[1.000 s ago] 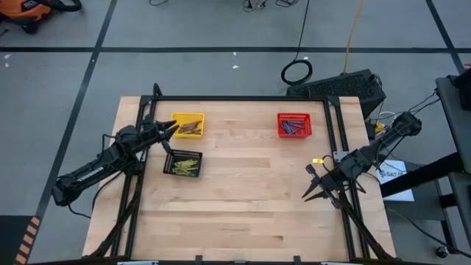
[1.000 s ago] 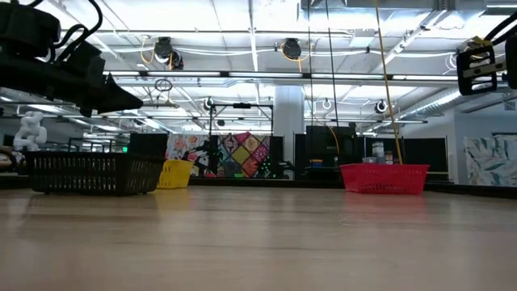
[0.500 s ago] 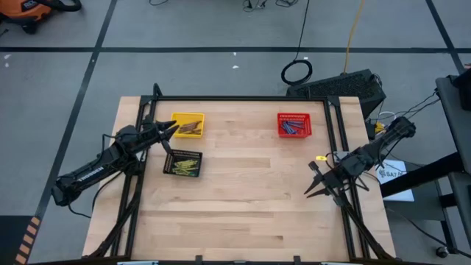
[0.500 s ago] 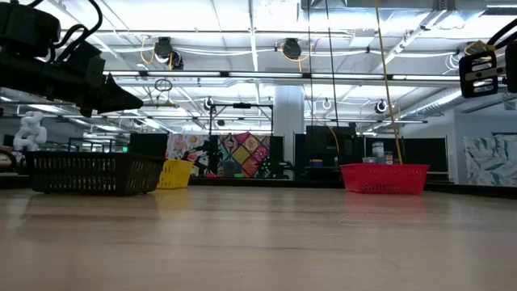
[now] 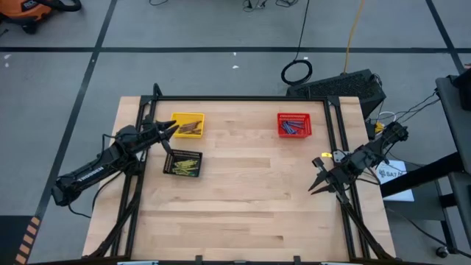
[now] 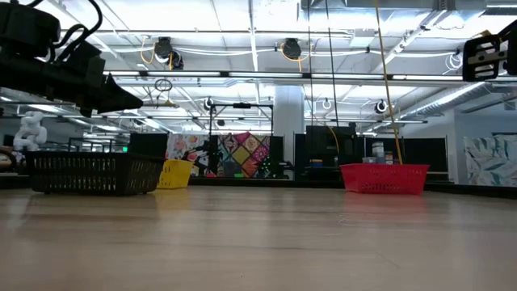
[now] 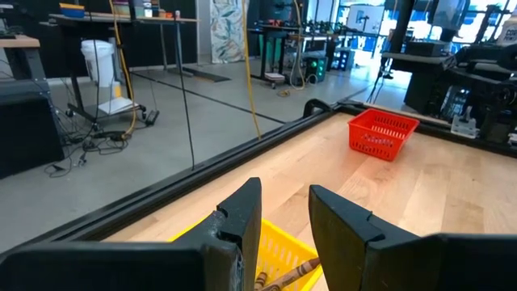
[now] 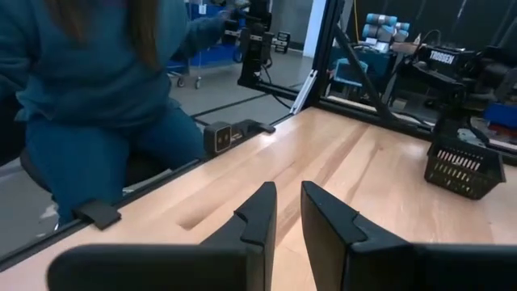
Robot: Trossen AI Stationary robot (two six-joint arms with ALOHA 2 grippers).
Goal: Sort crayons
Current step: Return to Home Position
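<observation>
Hovering beside the yellow basket (image 5: pixel 188 115), your left gripper (image 5: pixel 174 129) shows fingers parted, empty; crayons (image 5: pixel 190 129) lie in it, the black basket (image 5: pixel 184 153) & the red basket (image 5: pixel 294 115), brown ones just ahead of those fingers. Your right gripper (image 5: pixel 316 184), fingers parted w/ nothing held, sits well apart by the worktop (image 5: pixel 243 206) edge.

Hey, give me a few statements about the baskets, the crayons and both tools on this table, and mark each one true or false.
The red basket holds blue crayons. True.
The black basket is empty. False: green crayons lie in it.
The left tool grips a crayon. False: it is open and empty, by the yellow basket.
The right tool is open near the right edge of the table. True.
</observation>
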